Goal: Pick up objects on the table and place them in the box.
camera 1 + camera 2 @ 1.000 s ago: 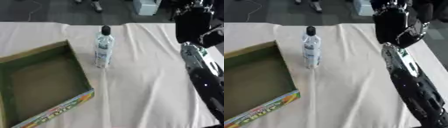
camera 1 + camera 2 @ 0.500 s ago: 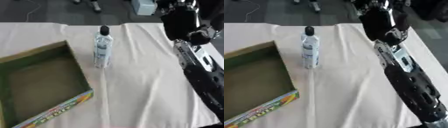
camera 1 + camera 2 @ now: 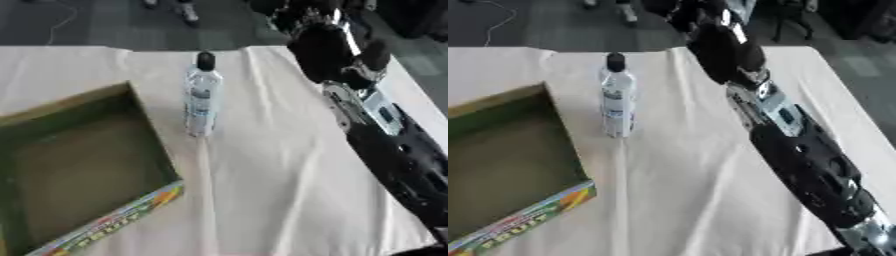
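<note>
A clear plastic bottle (image 3: 201, 95) with a black cap and a pale label stands upright on the white cloth, just right of the box. The cardboard box (image 3: 154, 146) lies open at the left, with a green-brown inside and a colourful printed front side; nothing shows in it. My right hand (image 3: 328, 50) hangs over the far part of the table, to the right of the bottle's cap and apart from it. Its fingers are relaxed, reach up and away, and hold nothing. The black forearm (image 3: 807, 165) runs down to the lower right corner. My left hand shows in no view.
A white cloth (image 3: 262, 190) with creases covers the table. Its far edge meets a dark floor where people's feet (image 3: 185, 10) stand. The table's right edge (image 3: 420, 95) lies close to my right arm.
My right hand has swung left from the table's right edge towards the bottle, staying high over the far side. The bottle and the box have not moved.
</note>
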